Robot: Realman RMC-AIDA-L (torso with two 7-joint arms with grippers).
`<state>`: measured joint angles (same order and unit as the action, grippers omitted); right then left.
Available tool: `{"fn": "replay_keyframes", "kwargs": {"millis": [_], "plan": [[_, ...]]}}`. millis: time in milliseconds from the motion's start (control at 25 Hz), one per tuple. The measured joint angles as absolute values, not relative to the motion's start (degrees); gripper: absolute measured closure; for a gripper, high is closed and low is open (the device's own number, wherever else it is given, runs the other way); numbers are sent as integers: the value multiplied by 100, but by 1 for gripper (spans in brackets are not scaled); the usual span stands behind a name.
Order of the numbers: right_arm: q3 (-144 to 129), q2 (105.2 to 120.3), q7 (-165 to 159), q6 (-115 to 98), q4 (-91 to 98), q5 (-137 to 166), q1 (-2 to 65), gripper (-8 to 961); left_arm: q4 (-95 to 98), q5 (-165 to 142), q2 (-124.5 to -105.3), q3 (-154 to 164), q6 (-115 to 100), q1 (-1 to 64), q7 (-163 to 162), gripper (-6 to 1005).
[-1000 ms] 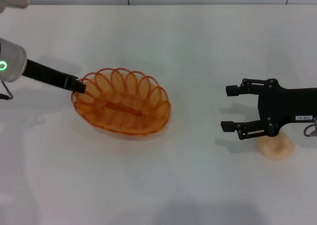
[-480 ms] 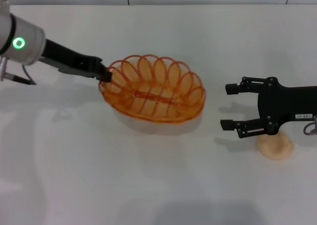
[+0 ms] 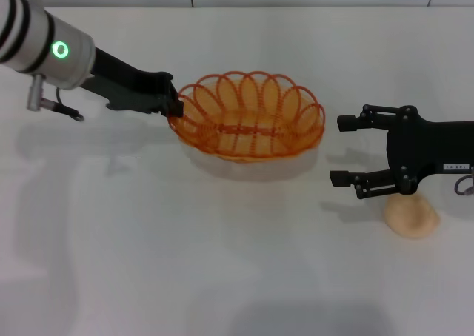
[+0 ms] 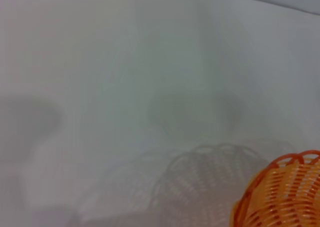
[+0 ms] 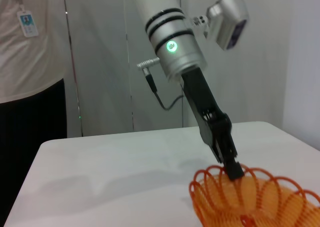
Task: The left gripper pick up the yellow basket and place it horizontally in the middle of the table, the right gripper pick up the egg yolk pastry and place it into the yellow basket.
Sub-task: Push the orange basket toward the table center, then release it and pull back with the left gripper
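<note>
The yellow basket (image 3: 248, 118) hangs a little above the white table (image 3: 222, 262) near its middle, long side across, with its shadow below. My left gripper (image 3: 176, 106) is shut on the basket's left rim. The right wrist view shows the same grip (image 5: 233, 170) on the basket (image 5: 250, 204). In the left wrist view only one edge of the basket (image 4: 285, 192) shows. My right gripper (image 3: 338, 149) is open and empty, just right of the basket, above the table. The egg yolk pastry (image 3: 411, 216) lies on the table under the right wrist.
A wall runs along the table's far edge. In the right wrist view a person (image 5: 25, 62) stands beyond the table's left side. Bare white tabletop lies in front of the basket and to its left.
My left gripper has carried the basket to the right, toward the middle of the table, and turned it more level. The right gripper and pastry have barely moved.
</note>
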<state>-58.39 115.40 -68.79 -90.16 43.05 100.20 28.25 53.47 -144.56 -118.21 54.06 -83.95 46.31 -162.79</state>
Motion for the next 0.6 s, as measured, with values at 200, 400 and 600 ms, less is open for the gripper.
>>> {"fn": "replay_keyframes", "kwargs": {"millis": [200,400,600], "plan": [[-5837,11539,-6870,-9044,4365,10018,2816,85,4936,-14453,-11878,5496,-8164,4768,-16436,937],[-5849,11540,-6854,-9049,4386,10018,2821,85,4656,-14266,-11904,5673,-8020,4890,-16512,937],[-5853,11538,-6806,-9053,4386,10018,2818,84,4589,-14233,-11915,5704,-7946,4941,-16568,935]]}}
